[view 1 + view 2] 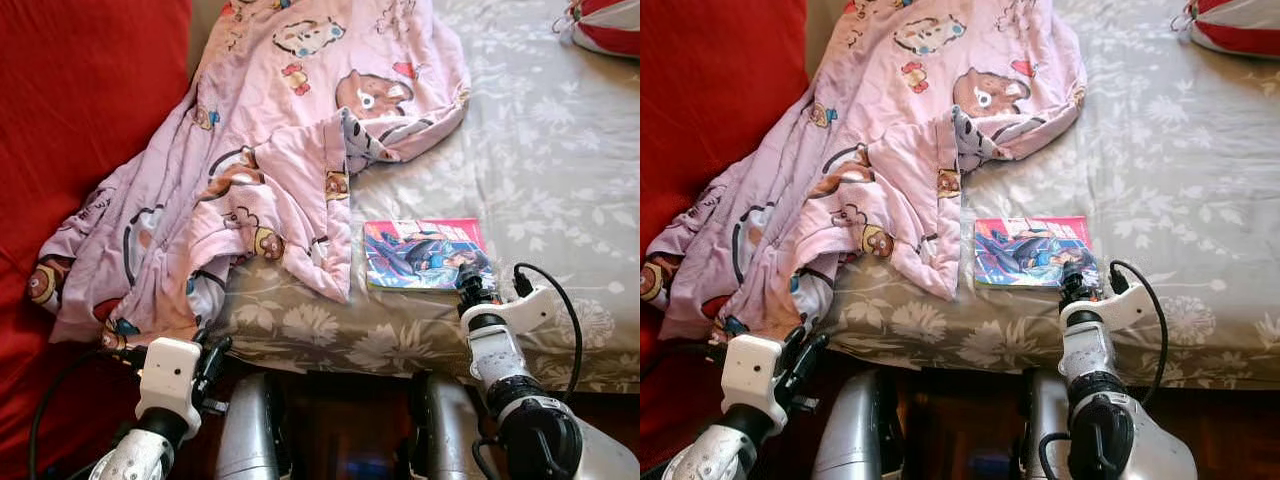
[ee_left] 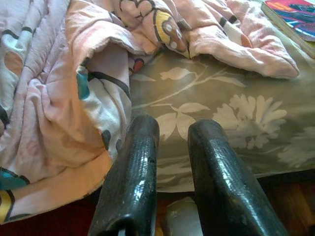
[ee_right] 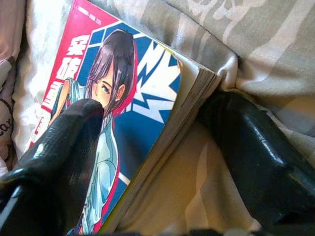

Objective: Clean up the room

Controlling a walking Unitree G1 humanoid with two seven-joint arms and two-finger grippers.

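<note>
1. a thin pink-and-blue comic book (image 1: 424, 255) lies flat near the front edge of the grey floral bed sheet (image 1: 560, 160).
2. the right gripper (image 3: 162, 147) straddles the book's corner, fingers parted (one on the cover, one beside the page edge).
3. the left gripper (image 2: 172, 162), slightly open and empty, hovers by the crumpled pink cartoon-print blanket (image 1: 260, 150).

Right gripper (image 3: 162, 142) jaws straddle the comic book's (image 3: 118, 113) corner (floral sheet (image 3: 256, 44) beneath).

comic book (image 3: 123, 132) cover, upper left of right wrist frame: large white cjk characters, first reads "築"; the rest is illegible.
</note>
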